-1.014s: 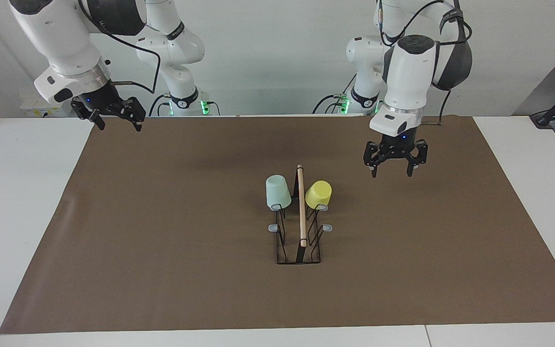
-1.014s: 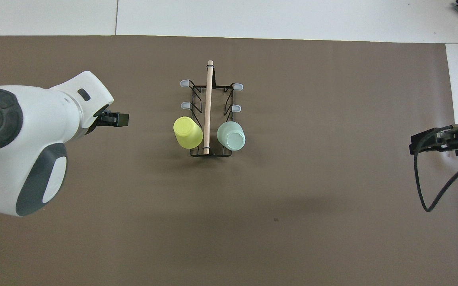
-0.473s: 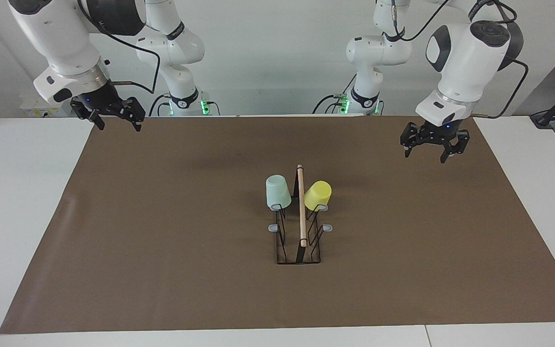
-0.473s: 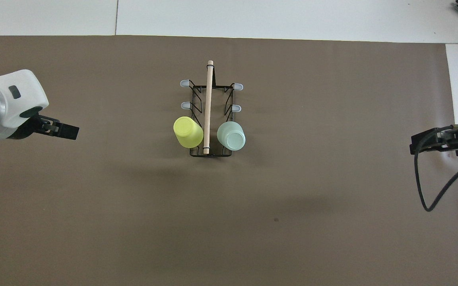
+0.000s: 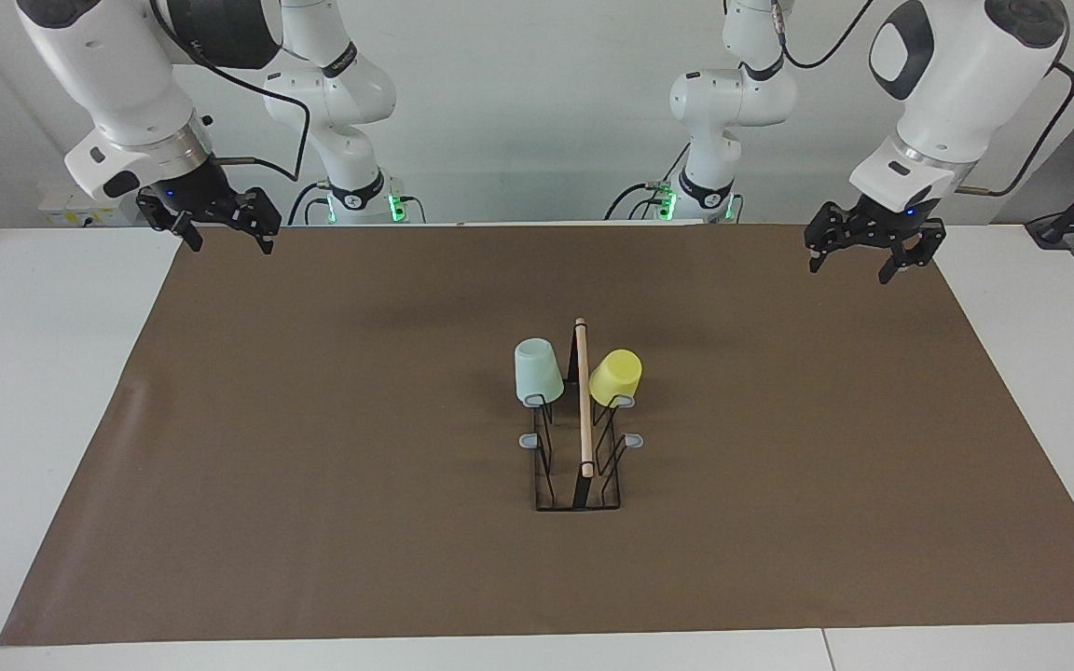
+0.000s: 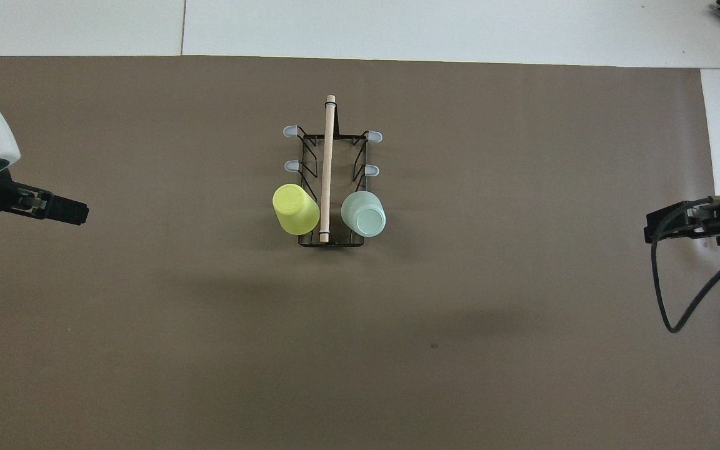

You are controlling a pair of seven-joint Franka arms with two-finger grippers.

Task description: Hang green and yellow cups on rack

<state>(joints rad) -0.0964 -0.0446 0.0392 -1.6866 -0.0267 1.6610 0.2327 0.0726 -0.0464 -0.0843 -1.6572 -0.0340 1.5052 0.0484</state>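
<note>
The black wire rack (image 5: 578, 466) (image 6: 330, 181) with its wooden rod stands mid-mat. The mint green cup (image 5: 537, 372) (image 6: 364, 214) hangs upside down on a prong at the rack's end nearest the robots, on the right arm's side. The yellow cup (image 5: 615, 376) (image 6: 295, 209) hangs tilted on the matching prong on the left arm's side. My left gripper (image 5: 874, 266) (image 6: 71, 211) is open and empty, raised over the mat's edge at the left arm's end. My right gripper (image 5: 229, 238) (image 6: 663, 226) is open and empty, raised over the mat's edge at the right arm's end.
A brown mat (image 5: 332, 466) covers most of the white table (image 5: 34, 373). Several grey-tipped prongs (image 5: 529, 441) on the rack stand bare.
My left gripper has risen and drawn away from beside the yellow cup out to the left arm's end of the mat. The right arm, cups and rack have not moved.
</note>
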